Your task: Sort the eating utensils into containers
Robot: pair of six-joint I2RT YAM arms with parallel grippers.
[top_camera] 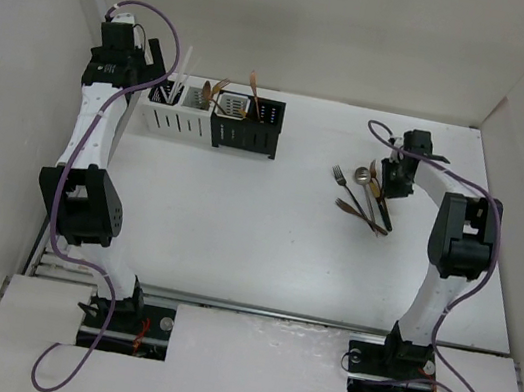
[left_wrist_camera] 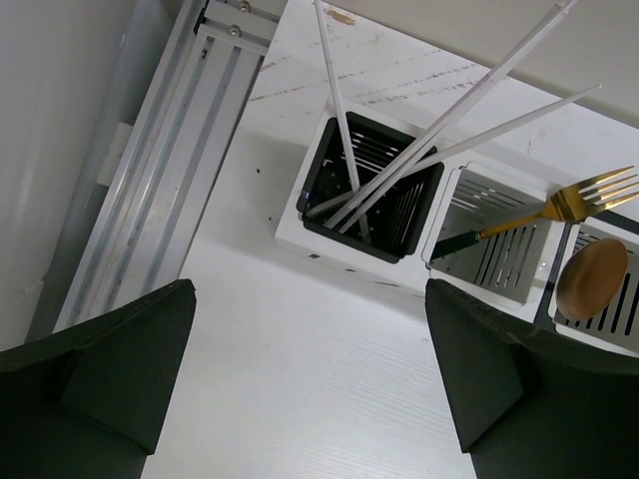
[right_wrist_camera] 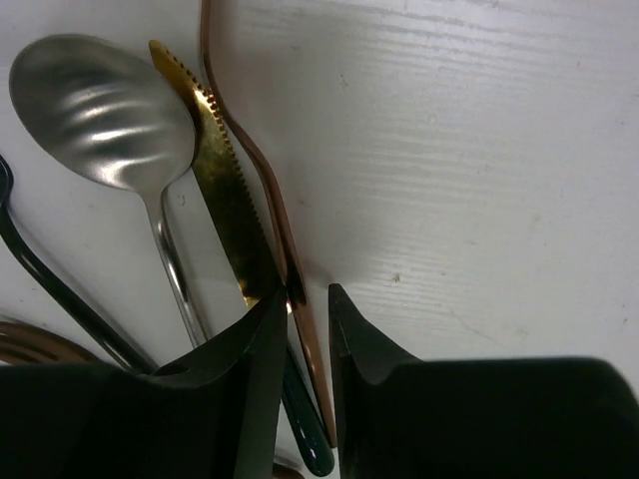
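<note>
Sorting the eating utensils into the row of containers on the white table, the robot is looking partway through the job. White chopsticks are standing in the row's end compartment, with a gold fork and a copper spoon leaning in the compartments next along. The left tool is hovering just above that end of the row, jaws spread wide and holding nothing. Well to the right of the row, several pieces are lying loose and unsorted. The right tool is down among them, its jaws drawn in narrow on a copper utensil, with a gold knife and a silver spoon lying just beside it. By the look of it, those loose pieces are all that is left to sort.
</note>
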